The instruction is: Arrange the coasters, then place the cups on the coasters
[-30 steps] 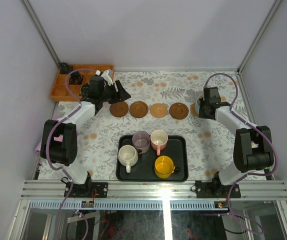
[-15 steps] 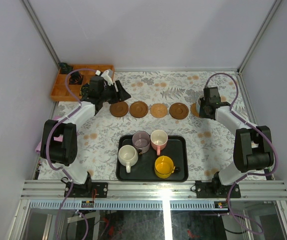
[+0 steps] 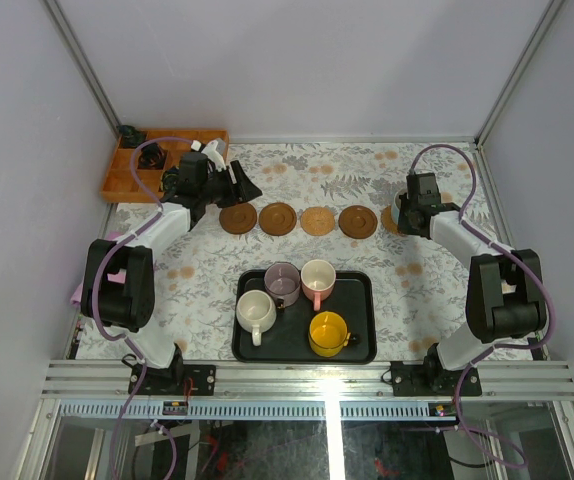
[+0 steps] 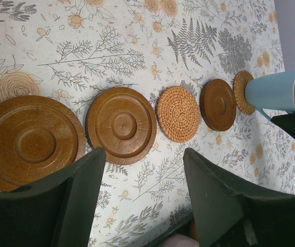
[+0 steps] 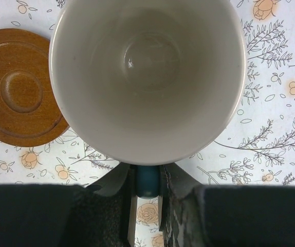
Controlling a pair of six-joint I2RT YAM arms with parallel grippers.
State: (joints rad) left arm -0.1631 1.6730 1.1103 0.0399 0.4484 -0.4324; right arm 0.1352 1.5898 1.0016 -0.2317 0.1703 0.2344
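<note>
Five coasters lie in a row across the table: wooden ones (image 3: 238,218) (image 3: 278,218) (image 3: 358,221), a woven one (image 3: 317,220), and a woven one at the right end (image 4: 241,91). My right gripper (image 5: 147,177) is shut on the handle of the light blue cup (image 4: 278,91), held upright over that right-end coaster; contact cannot be told. The cup's pale inside (image 5: 147,77) fills the right wrist view. My left gripper (image 4: 143,154) hangs open and empty near the left coasters. The cream (image 3: 256,312), mauve (image 3: 282,283), pink (image 3: 318,280) and yellow (image 3: 328,333) cups stand on the tray.
The black tray (image 3: 357,300) sits at the near middle of the flowered tablecloth. An orange bin (image 3: 162,140) with dark items stands at the far left corner behind my left gripper (image 3: 239,185). White walls close in the table on three sides.
My right gripper with the blue cup has shifted very slightly toward the far left. The left arm has not moved.
</note>
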